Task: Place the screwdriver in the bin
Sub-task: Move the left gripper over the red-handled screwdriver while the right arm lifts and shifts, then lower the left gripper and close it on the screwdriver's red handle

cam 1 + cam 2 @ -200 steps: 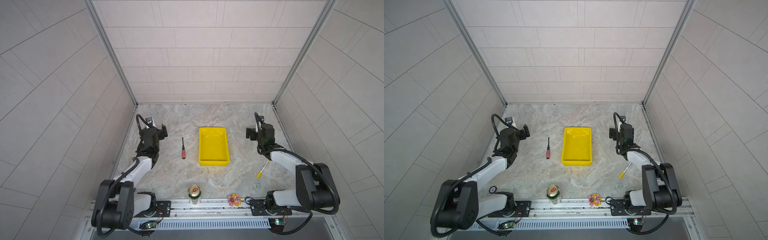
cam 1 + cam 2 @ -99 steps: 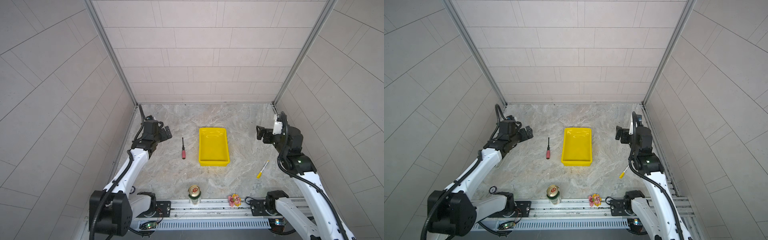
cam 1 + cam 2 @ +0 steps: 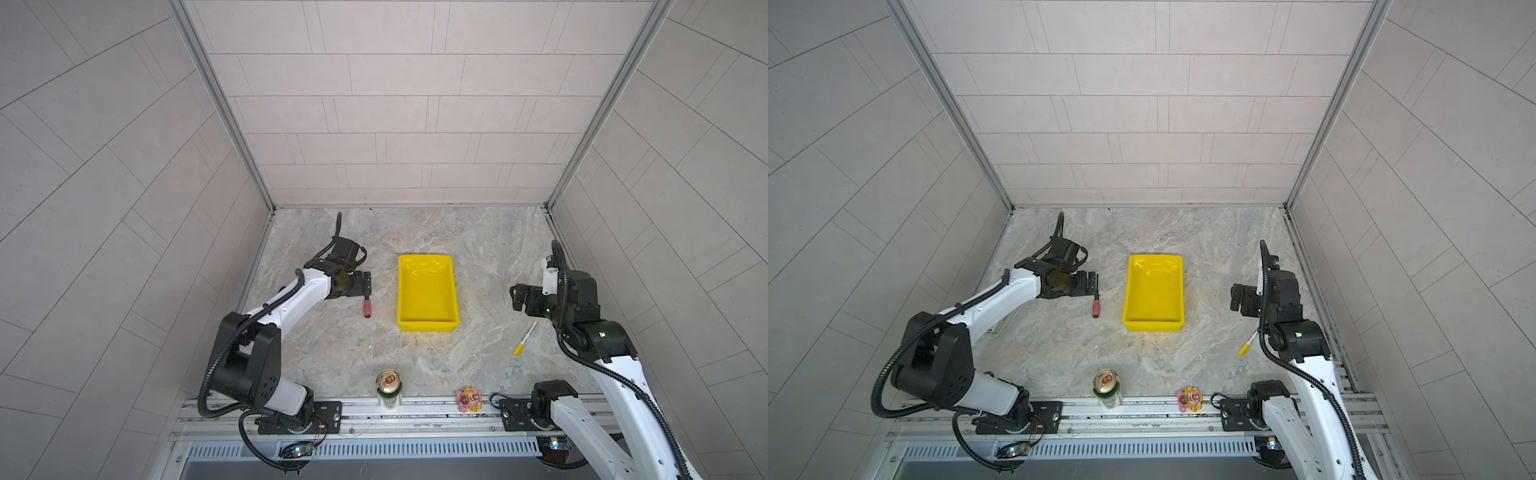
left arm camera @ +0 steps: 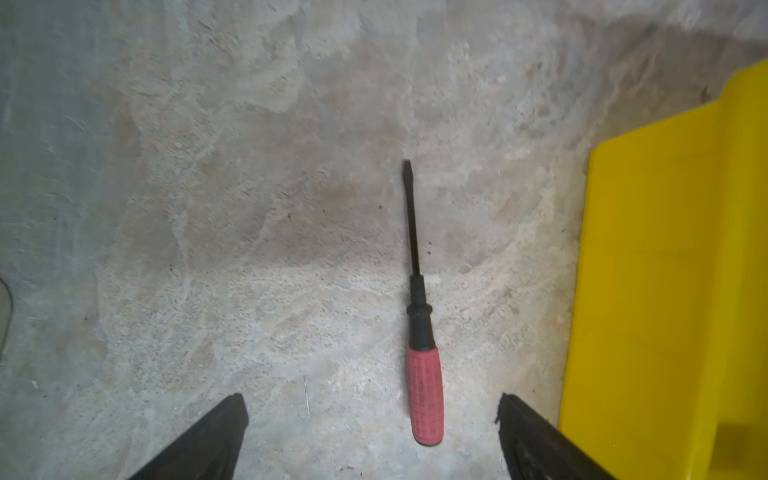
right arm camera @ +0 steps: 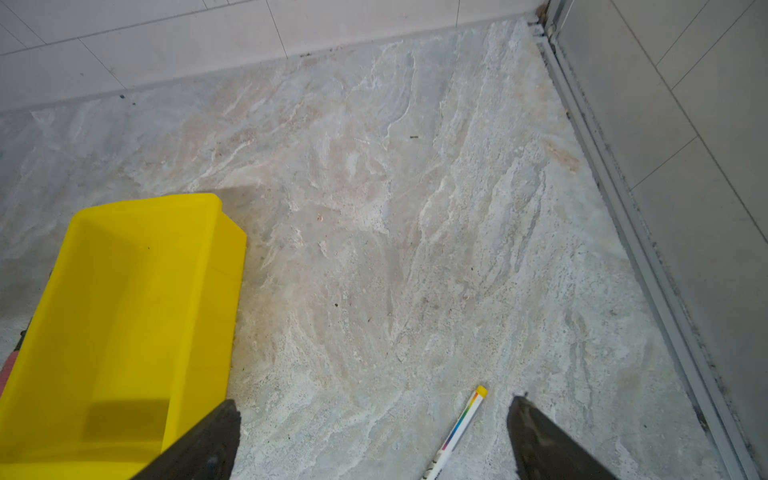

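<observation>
The left fingers (image 4: 216, 432) are hovering spread as wide as they go and gripping nothing above a small screwdriver (image 4: 424, 374) with a red-pink ribbed handle, black collar and thin black shaft. It is lying flat on the marbled grey stone table (image 3: 332, 353), not yet picked up. In both top views the screwdriver (image 3: 368, 309) is resting just beside the shallow, bright yellow rectangular plastic bin (image 3: 428, 329), apart from it and roughly parallel to its long side. The handle is pointing toward the robot's base and the tip toward the back wall. The bin (image 3: 1152, 327) is sitting empty. By the look of it, the reach-and-grasp step is under way: in the left wrist view the handle is showing between the two fingers, closer to the one on the bin's side. The next move is likely calling for a small shift to centre the handle, a descent to the table, and a firm close before any lift over the low yellow wall. Across the bin, the right fingers (image 5: 540, 436) are also standing open and empty, near a white pen (image 3: 524, 338) with a yellow cap.
</observation>
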`<state>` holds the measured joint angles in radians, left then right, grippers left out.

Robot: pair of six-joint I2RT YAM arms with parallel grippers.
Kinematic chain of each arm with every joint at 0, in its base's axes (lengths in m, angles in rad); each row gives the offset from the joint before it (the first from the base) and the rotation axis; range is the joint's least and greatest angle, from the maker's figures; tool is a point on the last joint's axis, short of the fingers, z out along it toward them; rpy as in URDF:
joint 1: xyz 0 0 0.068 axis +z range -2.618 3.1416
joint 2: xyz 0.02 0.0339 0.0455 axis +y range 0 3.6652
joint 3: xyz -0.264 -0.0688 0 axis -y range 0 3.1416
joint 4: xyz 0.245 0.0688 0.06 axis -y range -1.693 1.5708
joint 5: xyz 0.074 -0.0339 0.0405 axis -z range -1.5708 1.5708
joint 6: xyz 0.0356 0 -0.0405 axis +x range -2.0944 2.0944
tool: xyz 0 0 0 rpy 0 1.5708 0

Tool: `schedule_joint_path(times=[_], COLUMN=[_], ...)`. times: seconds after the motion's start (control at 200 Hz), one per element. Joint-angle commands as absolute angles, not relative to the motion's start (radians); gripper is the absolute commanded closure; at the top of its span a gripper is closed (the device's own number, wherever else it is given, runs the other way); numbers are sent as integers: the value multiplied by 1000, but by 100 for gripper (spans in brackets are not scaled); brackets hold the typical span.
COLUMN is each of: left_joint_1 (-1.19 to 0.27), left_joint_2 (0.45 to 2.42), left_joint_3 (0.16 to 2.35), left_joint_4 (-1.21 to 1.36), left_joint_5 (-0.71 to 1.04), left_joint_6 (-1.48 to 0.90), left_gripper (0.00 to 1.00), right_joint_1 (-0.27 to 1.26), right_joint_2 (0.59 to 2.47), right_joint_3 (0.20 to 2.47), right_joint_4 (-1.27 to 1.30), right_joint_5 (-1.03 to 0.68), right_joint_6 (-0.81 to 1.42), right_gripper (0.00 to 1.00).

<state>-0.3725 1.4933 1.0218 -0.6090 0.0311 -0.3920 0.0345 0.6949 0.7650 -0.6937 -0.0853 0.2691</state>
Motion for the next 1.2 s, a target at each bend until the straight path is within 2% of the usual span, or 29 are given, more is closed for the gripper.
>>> schedule_joint_path(times=[0.0, 0.37, 0.575, 0.906, 1.196], left_joint_1=[-417, -426, -481, -493, -494], left_joint_2=[1505, 1510, 1562, 1625, 1661], left_joint_3=[1048, 965, 970, 959, 948], left_joint_4=[-672, -603, -576, -540, -525], left_joint_5=[-8, -24, -42, -45, -34], left_joint_6=[-400, -537, -601, -667, -658], left_gripper=[7, 13, 16, 30, 37], right_joint_1=[38, 39, 38, 38, 38], right_joint_2=[678, 702, 699, 696, 705], right_joint_3=[747, 717, 710, 706, 704], right_joint_4=[-750, -724, -716, -717, -712], right_joint_5=[-90, -100, -97, -92, -100], right_joint_6=[277, 284, 288, 293, 291], right_gripper=[1, 1, 1, 1, 1])
